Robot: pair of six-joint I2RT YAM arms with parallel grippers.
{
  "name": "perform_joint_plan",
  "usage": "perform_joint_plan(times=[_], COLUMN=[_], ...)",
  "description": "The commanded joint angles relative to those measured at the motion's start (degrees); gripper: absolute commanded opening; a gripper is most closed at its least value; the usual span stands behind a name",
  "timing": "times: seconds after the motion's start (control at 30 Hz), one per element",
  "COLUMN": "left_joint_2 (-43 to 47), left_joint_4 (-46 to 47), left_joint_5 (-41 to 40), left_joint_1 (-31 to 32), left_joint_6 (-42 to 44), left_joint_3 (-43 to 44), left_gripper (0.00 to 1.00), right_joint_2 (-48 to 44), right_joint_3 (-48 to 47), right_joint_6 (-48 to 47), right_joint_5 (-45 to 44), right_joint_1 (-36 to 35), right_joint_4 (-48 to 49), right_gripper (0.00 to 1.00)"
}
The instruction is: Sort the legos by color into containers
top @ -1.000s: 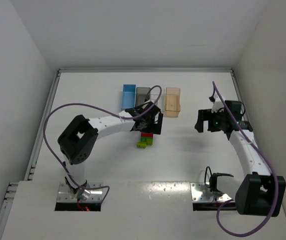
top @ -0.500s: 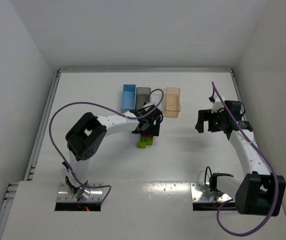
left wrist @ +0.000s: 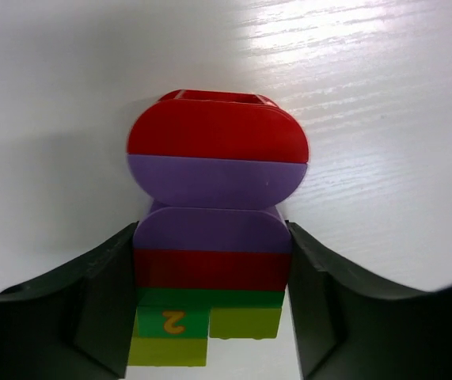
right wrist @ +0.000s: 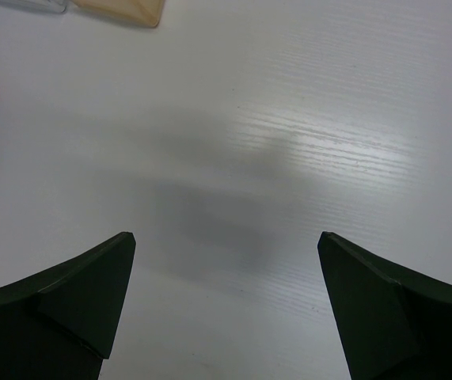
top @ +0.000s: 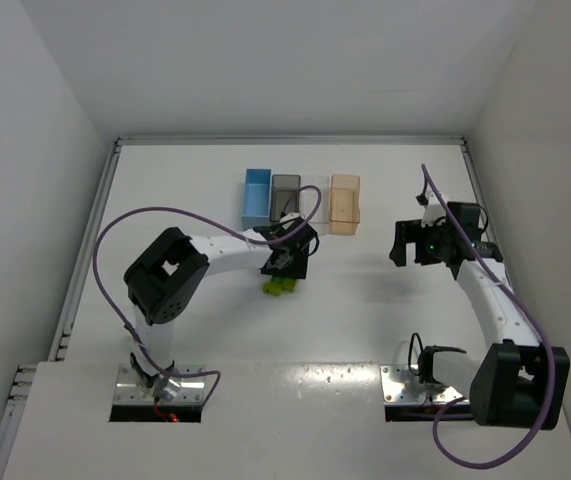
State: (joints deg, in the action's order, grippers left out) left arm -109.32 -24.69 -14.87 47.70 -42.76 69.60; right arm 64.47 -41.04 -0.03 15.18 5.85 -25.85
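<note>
- Two dark fingers [left wrist: 91, 309] of the left gripper [left wrist: 211, 237] press on both sides of the lego stack [left wrist: 216, 150], pinching its lower bricks.
- From the far end of the stack to the near end, the left wrist view shows rounded red, rounded purple, purple, red, dark green and yellow-green bricks. A green tile bears a yellow "2".
- In the top view only the yellow-green end shows under the gripper. The stack is low over the table [top: 365, 320], in no bin.
- Four bins stand in a row just beyond it: blue [top: 257, 195], grey [top: 285, 190], clear [top: 311, 207] and orange [top: 344, 203].
- The right gripper [right wrist: 226, 237] hangs with its jaws spread wide and holds nothing. It is over bare table, well apart from the stack and to the right of the orange bin.
- At the edges of the right wrist view are a corner of the orange bin and a red and purple sliver of the stack.
</note>
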Motion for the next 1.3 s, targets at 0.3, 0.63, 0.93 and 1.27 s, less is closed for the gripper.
perform_joint_plan(times=[0.3,0.63,0.93,1.27], left_joint_2=[14.29,35.03,37.6,35.85], left_joint_4=[9.2,9.23,5.44,5.44], left_joint_5=[15.79,29.55,31.4,33.68], left_joint_1=[0.37,0.37,0.37,0.37], left_joint_6=[22.7,43.55,48.21,47.6], left_joint_3=[-5.96,-18.27,-20.03,-17.05], left_gripper=[0.02,0.0,0.0,0.0], right_joint_2=[0.13,9.78,16.48,22.8], right_joint_3=[-0.01,-5.89,-15.65,-15.91], right_joint_6=[0.03,6.79,13.66,12.26], right_joint_5=[6.51,32.69,40.54,47.66], right_joint_1=[-0.22,-3.64,-13.4,-20.61], right_joint_4=[1.68,1.06,2.47,3.0], right_gripper=[1.0,0.94,0.92,0.87])
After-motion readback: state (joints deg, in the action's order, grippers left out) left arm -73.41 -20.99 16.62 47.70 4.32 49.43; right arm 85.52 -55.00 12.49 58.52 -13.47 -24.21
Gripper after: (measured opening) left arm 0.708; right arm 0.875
